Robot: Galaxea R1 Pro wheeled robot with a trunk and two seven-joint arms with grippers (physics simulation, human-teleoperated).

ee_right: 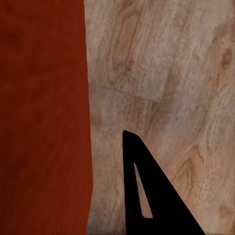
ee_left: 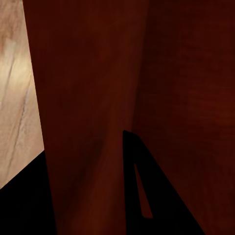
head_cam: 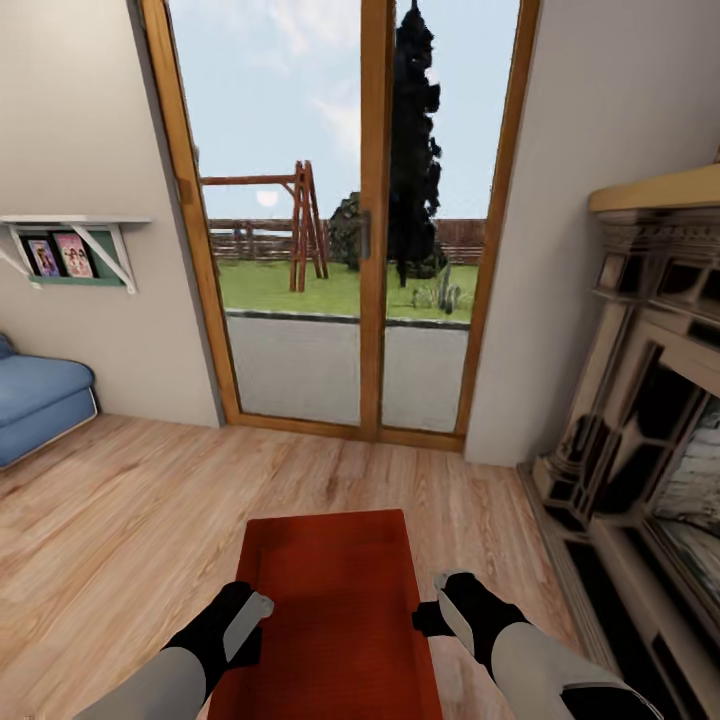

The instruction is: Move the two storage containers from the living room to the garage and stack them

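Orange-red box [head_cam: 335, 610] is flanked by left claw [head_cam: 250, 612] and right claw [head_cam: 440, 612], grip state unclear; even squeezing is advised.

One container [head_cam: 335, 610], two tools [head_cam: 262, 606] [head_cam: 443, 585], one shelf [head_cam: 75, 221], two photos [head_cam: 60, 255], one sofa [head_cam: 35, 400], one fireplace [head_cam: 650, 420], one swing frame [head_cam: 300, 225].

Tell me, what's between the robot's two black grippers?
The orange-red storage container sits between the left gripper and the right gripper, one at each long side, as the head view shows.
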